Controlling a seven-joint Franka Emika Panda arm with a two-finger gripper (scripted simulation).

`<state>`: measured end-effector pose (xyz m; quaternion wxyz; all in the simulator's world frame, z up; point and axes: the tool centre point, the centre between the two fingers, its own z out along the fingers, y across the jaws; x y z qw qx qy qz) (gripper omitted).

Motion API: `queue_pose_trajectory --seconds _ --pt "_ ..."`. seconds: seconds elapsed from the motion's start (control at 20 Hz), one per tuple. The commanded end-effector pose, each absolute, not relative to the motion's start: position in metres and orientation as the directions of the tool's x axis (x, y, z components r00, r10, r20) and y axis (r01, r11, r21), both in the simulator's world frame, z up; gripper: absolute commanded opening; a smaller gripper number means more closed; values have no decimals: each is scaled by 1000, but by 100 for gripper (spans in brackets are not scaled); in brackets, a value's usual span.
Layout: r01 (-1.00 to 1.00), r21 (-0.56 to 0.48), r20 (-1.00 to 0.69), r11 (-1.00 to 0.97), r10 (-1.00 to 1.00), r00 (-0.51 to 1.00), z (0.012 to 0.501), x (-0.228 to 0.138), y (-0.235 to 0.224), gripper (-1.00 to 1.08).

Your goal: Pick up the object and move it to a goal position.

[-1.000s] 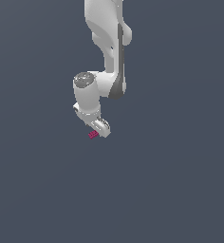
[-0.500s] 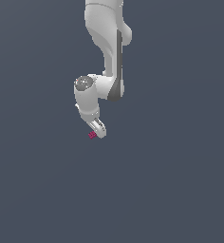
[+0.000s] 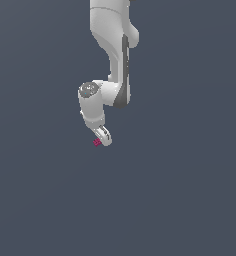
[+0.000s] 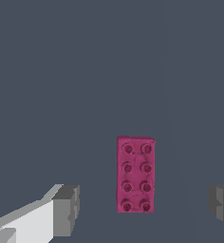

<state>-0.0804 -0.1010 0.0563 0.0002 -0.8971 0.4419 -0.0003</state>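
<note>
Gripper spread over the pink studded block, not yet gripping.

In the wrist view we see the pink studded block [image 4: 135,174] between the two fingertips [image 4: 66,210] of the gripper [image 4: 144,209], apart from both and nearer to one. In the exterior view the block [image 3: 97,143] sits just beside the gripper [image 3: 105,138]. We judge that an off-centre closing could push or rotate it and lose the grasp.

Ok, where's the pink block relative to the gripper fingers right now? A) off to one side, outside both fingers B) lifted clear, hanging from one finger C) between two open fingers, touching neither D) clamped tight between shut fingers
C: in the wrist view the pink block sits in the gap between the fingers of the gripper, with clear space on both sides.
</note>
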Motion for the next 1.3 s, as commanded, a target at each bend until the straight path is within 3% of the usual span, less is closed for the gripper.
queue_pose_trajectory --seconds 0.0,0.6,0.65,1.25 --pt "-794 0 0 -608 -794 608 48 -81 -101 100" --pt "-796 0 0 -605 -796 605 12 -81 -101 100" --pt "-796 0 0 -605 -796 605 12 -81 -101 -100" --pt "-796 0 0 -605 -796 605 13 -82 -101 -100"
